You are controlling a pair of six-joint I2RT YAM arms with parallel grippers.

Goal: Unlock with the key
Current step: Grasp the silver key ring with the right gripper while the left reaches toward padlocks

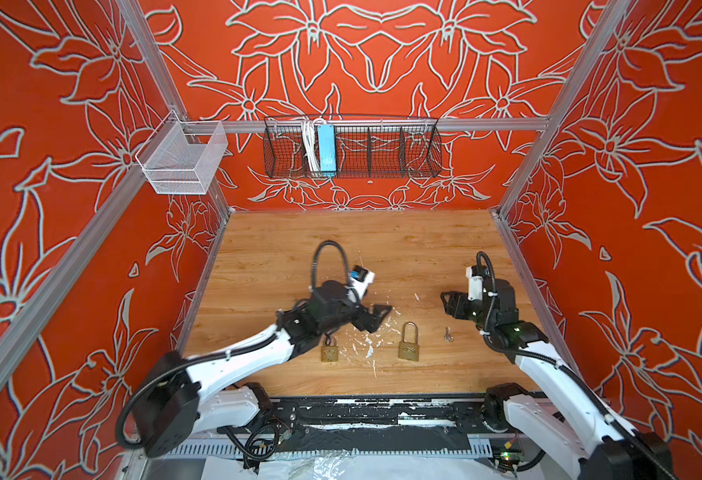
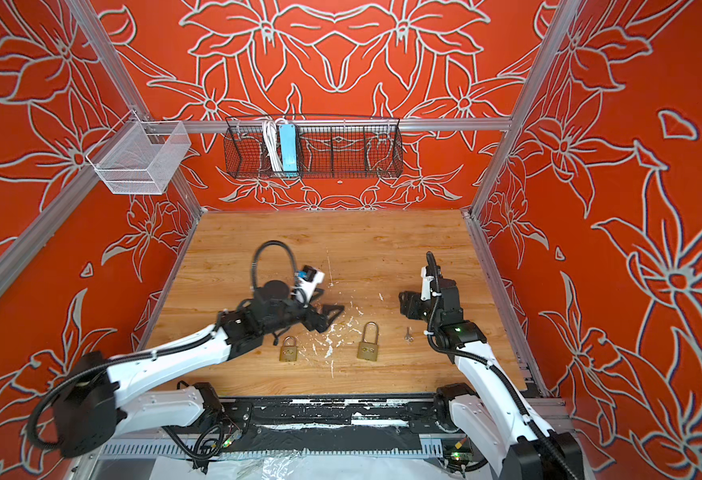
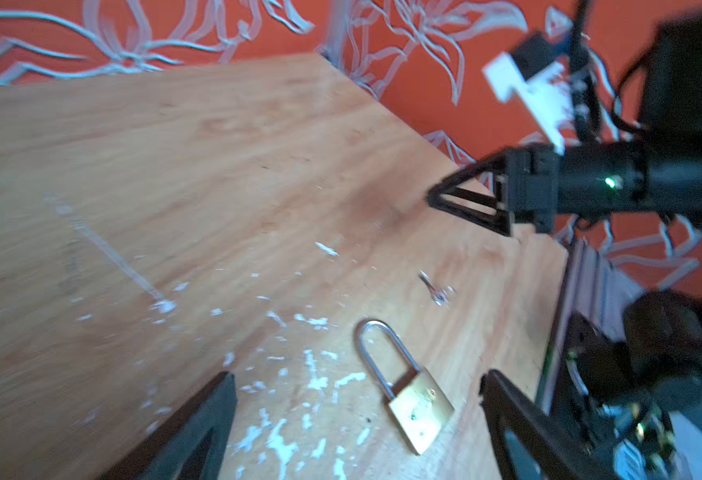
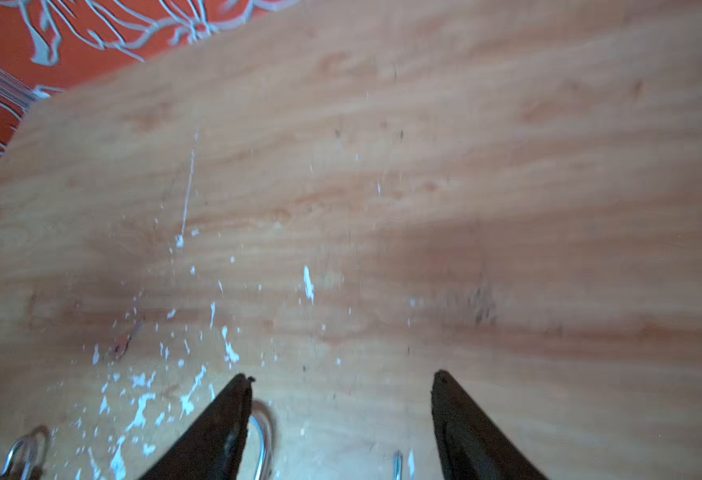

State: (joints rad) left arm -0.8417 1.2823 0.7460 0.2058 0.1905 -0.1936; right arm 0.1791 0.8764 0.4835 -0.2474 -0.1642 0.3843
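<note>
Two brass padlocks lie on the wooden table: a long-shackle padlock (image 1: 408, 343) (image 2: 368, 343) (image 3: 418, 409) and a short-shackle padlock (image 1: 330, 349) (image 2: 288, 349). A small silver key (image 1: 448, 334) (image 2: 409, 333) (image 3: 436, 289) lies flat to the right of the long-shackle one. My left gripper (image 1: 376, 318) (image 2: 328, 318) (image 3: 355, 378) hovers open between the two padlocks, a little behind them, holding nothing. My right gripper (image 1: 447, 304) (image 2: 405, 305) (image 4: 339, 376) is open and empty just behind the key. The right wrist view shows only both shackles and the key's tip (image 4: 398, 463).
White paint flecks (image 1: 368, 340) mark the table between the padlocks. A black wire basket (image 1: 353, 149) with a blue power strip hangs on the back rail and a white mesh bin (image 1: 183, 160) on the left side rail. Red patterned walls enclose the table on three sides.
</note>
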